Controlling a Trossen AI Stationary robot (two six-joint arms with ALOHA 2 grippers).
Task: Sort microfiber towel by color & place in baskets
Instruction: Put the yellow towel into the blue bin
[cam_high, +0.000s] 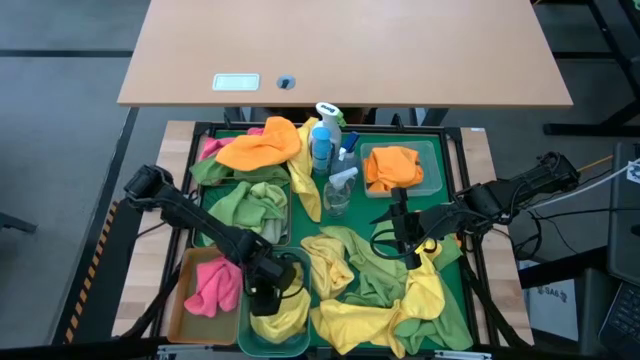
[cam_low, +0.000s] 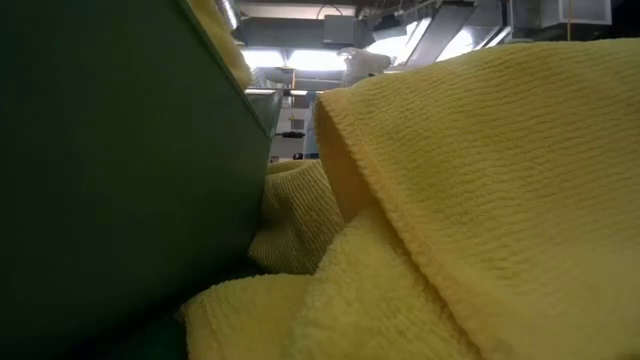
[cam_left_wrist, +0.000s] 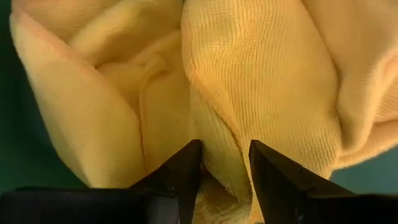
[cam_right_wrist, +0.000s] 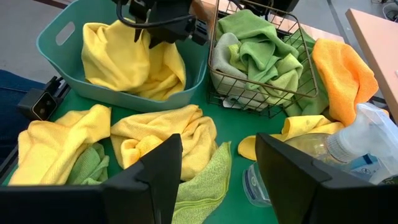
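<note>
Yellow microfiber towel (cam_high: 283, 312) lies bunched in the teal plastic basket (cam_high: 246, 340) at seven o'clock on the table, my left pincer (cam_high: 266, 297) just above it, fingers (cam_left_wrist: 180, 171) parted around one fold, releasing. I'd lift straight up so nothing snags. My right pincer (cam_high: 404, 238) hangs released over the four o'clock pile, well apart, with free room between.

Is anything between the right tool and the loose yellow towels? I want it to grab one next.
Nothing visible. The right tool hangs open above the table, and the yellow towel lies uncovered just ahead of it. The spray bottle stands off to the side, and the left tool is over the teal bin.
</note>
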